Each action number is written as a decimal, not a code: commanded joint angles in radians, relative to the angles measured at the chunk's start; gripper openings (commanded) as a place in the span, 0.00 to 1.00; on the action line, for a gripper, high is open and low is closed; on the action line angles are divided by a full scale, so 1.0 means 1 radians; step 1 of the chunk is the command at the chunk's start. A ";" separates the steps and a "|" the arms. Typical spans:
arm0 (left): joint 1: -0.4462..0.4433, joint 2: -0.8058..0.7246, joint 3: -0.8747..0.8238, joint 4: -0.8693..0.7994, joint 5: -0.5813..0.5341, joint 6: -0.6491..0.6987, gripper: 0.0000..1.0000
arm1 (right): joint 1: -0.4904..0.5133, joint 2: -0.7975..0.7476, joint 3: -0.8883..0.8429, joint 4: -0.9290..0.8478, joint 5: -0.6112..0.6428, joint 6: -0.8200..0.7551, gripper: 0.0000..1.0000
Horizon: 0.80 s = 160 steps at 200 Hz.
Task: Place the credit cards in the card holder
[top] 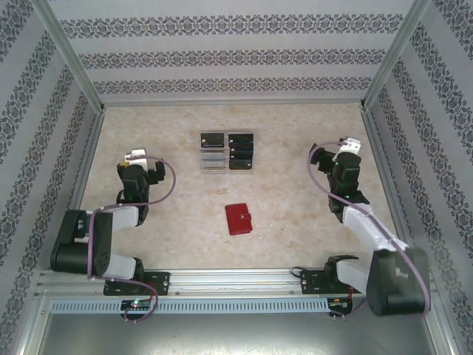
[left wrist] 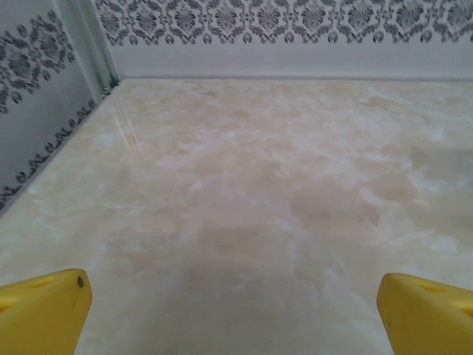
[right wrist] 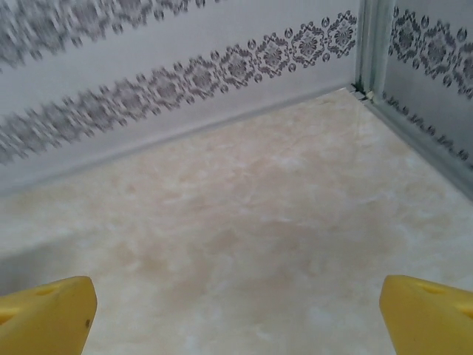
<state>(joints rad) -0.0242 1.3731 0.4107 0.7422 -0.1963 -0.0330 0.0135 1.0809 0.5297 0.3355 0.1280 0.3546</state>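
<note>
Red leather-like folding wallet [top: 239,219] shut, at centre; thin black rectangular cards [top: 240,153] in clear plastic rack [top: 213,164] beyond; left gripper [left wrist: 233,314], right gripper [right wrist: 236,318]: jaws spread, empty.

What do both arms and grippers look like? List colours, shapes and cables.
Both the left arm and right arm have white links between chunky black joints. A thin purple cable loops along each. The left gripper and right gripper have blunt yellow fingers.
</note>
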 commanded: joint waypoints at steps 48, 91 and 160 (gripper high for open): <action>-0.093 -0.251 0.356 -0.875 0.076 -0.322 1.00 | 0.330 -0.105 0.196 -0.729 -0.149 0.202 0.87; -0.245 -0.292 0.329 -1.051 0.088 -0.510 1.00 | 0.693 0.134 0.286 -0.890 0.027 0.324 0.78; -0.434 -0.233 0.245 -1.009 0.033 -0.672 1.00 | 0.956 0.523 0.518 -1.013 0.177 0.406 0.61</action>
<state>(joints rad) -0.4362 1.1240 0.6804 -0.2497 -0.1314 -0.6132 0.9207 1.5345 0.9619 -0.5877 0.2012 0.7193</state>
